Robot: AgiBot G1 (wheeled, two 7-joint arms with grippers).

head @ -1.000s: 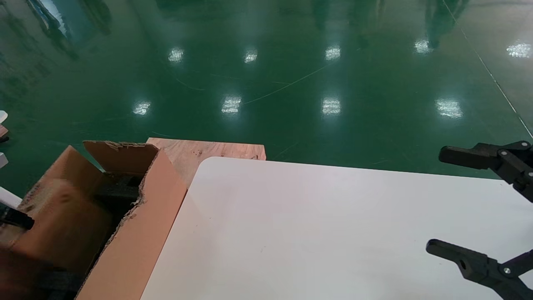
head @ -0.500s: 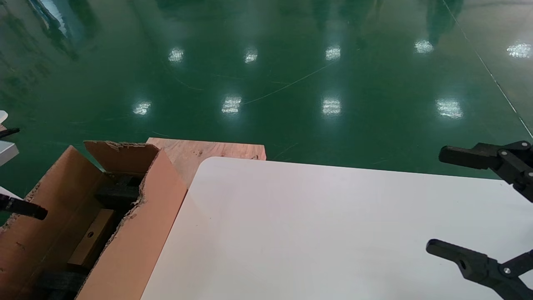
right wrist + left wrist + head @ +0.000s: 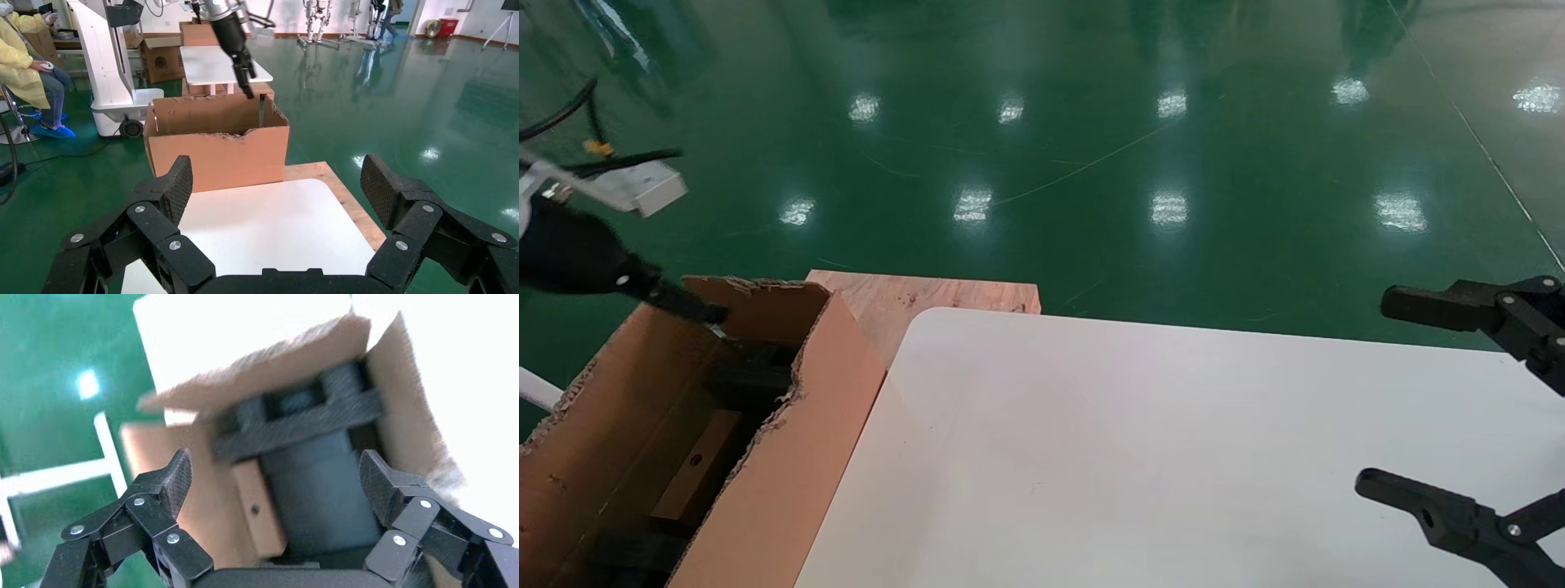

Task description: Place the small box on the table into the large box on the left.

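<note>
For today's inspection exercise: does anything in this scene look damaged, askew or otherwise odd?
Yes: the large box has ragged, torn flap edges, plainest along the wall beside the table. The small box lies inside it against a wall. The left gripper, jaws open, hangs above the opening.

Head looks down; wrists face the large box [image 3: 764, 457] — left close, right far.

A big robot lab; shiny green floor [image 3: 392, 79] all around; other robots [image 3: 315, 18] stand far back; a person in yellow [image 3: 27, 58] sits nearby.
</note>
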